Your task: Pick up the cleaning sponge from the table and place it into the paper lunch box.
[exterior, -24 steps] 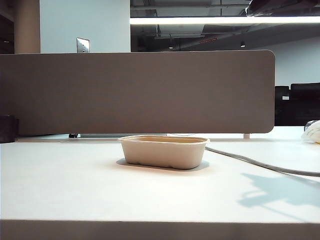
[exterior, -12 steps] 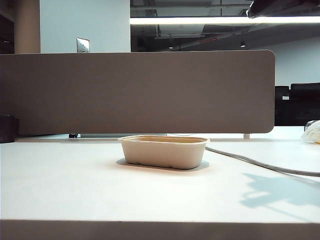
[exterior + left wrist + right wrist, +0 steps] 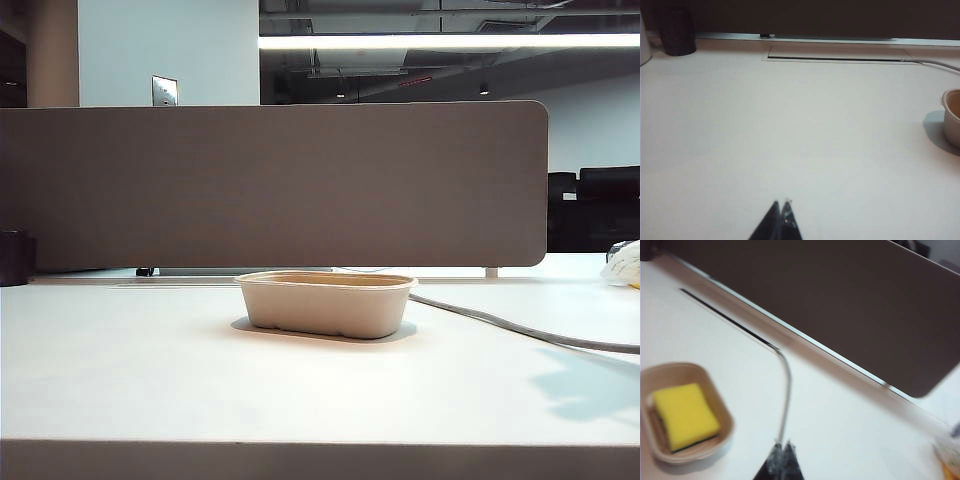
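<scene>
From the right wrist camera I see the rectangular bright yellow cleaning sponge with its dark green scouring layer lying inside the shallow beige pulp-paper lunch box, which sits on the wide white bench in front of the grey-brown partition panel. A grey cable runs just beside the box. My right gripper hangs above the bench, fingers pressed together and empty. My left gripper is likewise closed over bare bench, well apart from the box.
</scene>
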`<state>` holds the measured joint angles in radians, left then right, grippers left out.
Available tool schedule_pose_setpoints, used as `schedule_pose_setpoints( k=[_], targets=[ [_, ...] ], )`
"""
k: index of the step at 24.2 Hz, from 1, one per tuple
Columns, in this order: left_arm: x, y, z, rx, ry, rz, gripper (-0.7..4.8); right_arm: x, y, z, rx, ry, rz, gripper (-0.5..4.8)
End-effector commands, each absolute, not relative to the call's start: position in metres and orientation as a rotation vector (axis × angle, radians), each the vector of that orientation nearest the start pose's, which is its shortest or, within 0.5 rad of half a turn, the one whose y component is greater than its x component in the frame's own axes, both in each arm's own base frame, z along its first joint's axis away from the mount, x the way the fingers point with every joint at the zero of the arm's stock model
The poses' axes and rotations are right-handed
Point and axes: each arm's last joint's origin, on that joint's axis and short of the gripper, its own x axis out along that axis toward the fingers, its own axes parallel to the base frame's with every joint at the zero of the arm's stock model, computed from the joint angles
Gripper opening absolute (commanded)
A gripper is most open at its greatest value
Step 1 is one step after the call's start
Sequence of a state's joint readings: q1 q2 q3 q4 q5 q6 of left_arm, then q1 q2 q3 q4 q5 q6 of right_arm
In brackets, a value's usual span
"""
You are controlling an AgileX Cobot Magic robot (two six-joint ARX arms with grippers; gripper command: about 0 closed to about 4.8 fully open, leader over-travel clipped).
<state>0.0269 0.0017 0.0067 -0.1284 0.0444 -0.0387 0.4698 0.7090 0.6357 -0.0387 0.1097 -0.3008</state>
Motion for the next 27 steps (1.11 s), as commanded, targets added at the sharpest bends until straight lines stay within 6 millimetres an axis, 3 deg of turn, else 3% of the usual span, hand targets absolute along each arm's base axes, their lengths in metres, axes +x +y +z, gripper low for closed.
schedule_pose_setpoints(
  k=[1,5,15,20,27],
  targets=[
    [0.097,0.001,0.154,-0.041,0.114,-0.017,-0.05,0.146,0.056,0.306,-0.202,0.071,0.283,-0.04],
    [0.097,0.001,0.154,-0.041,0.114,-0.017,-0.05,0.141,0.037,0.285,-0.08,0.106,0.169,-0.04],
    [0.097,0.001,0.154,-0.042,0.115,-0.017,-0.05,0.106,0.016,0.209,-0.039,0.076,0.08,-0.04],
    [0.097,0.001,0.154,-0.041,0.114,-0.017,-0.05,0.095,0.011,0.19,-0.015,0.013,0.083,-0.04],
    [0.097,0.001,0.154,-0.042,0.114,-0.017,-0.05,0.095,0.003,0.175,0.018,0.009,0.023,-0.04]
  ],
)
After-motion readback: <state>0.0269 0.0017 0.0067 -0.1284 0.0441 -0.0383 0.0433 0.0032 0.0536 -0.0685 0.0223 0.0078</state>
